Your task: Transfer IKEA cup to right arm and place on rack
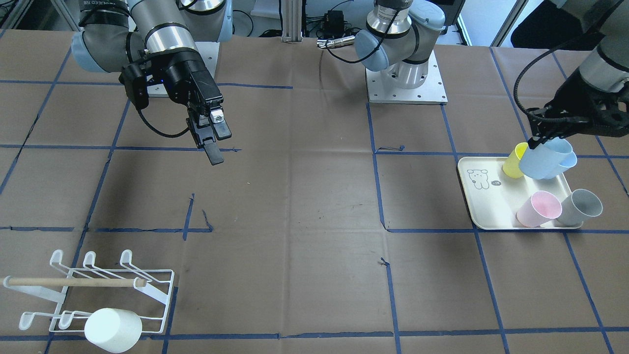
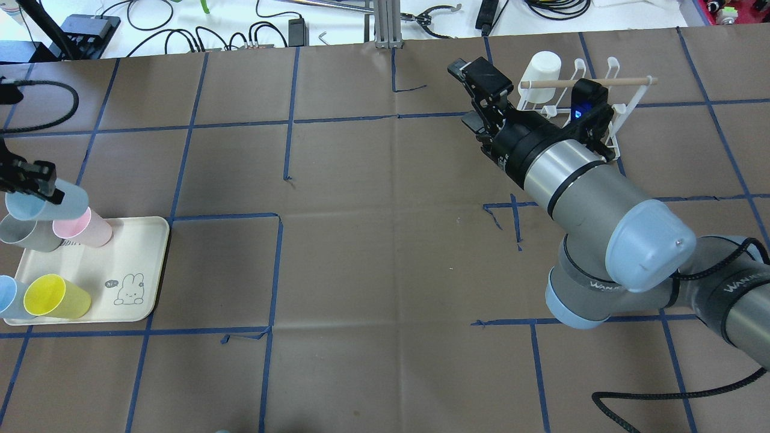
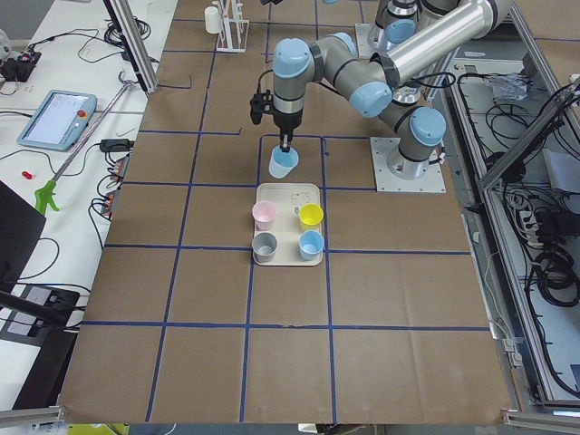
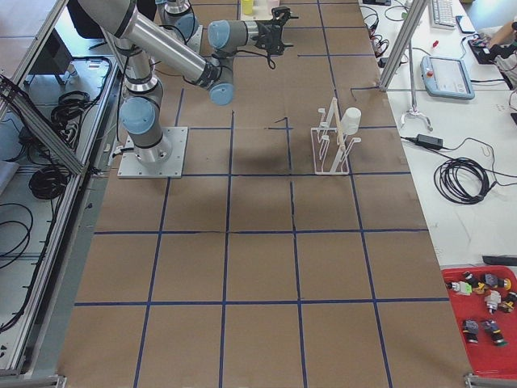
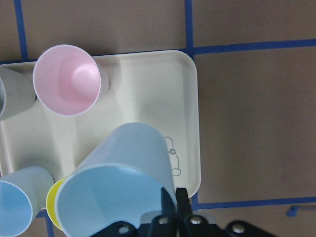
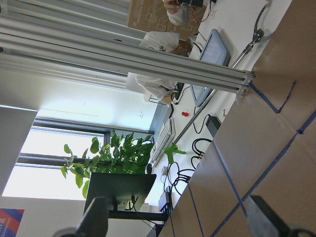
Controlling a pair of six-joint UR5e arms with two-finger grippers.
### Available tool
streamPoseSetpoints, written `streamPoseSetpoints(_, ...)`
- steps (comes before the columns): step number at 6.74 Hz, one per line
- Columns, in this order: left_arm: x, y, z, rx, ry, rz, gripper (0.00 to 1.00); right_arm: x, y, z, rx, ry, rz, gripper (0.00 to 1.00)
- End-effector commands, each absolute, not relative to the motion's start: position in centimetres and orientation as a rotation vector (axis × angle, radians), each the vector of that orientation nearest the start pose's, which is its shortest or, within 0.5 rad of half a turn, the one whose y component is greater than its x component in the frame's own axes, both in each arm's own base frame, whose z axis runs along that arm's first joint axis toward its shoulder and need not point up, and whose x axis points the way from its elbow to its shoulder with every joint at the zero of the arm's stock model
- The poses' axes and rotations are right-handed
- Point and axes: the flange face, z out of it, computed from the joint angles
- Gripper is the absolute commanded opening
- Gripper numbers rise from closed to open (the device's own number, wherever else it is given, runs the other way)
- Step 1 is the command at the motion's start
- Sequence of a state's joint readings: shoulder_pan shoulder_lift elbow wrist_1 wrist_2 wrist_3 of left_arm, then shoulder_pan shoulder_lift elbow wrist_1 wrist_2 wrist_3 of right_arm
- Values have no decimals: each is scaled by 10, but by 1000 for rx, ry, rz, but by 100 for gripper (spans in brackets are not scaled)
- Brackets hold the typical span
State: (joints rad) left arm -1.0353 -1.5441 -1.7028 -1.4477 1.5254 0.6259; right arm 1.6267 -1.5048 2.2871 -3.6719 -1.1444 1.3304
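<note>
Left end effector (image 1: 536, 142) pinches blue cup (image 1: 540, 162) by rim, tilted above tray (image 1: 491, 211) at tabletop's left edge. Thin grip may slip during handover. Right end effector (image 1: 216, 141) spread open, empty.

A wide stretch of brown paper-covered table (image 1: 304, 221) is left open between the cream bear-printed tray (image 1: 484, 206) and the white wire rack with a wooden dowel (image 1: 98, 290), overhung by the black right gripper (image 1: 218, 142), fingers spread. The tray is crowded by a pink cup (image 1: 538, 209), a grey cup (image 1: 582, 206), a yellow cup (image 1: 513, 161) and a pale-blue cup (image 3: 311, 242), with a tilted light-blue cup (image 1: 543, 160) pinched above them by the left gripper (image 1: 536, 142). One rack prong is taken by a white cup (image 1: 113, 329).
</note>
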Motion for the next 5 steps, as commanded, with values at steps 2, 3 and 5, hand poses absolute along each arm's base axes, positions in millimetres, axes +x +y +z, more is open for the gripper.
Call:
streamPoseSetpoints(2, 49, -576, 508, 290, 3376, -388, 0, 198, -403, 381, 1013, 1544, -725, 100)
streamPoseSetpoints(3, 25, -587, 513, 292, 3479, -635, 0, 198, -403, 381, 1014, 1547, -723, 100)
streamPoseSetpoints(5, -29, -583, 513, 543, 3567, -1104, 0, 198, -403, 380, 1015, 1548, -722, 100)
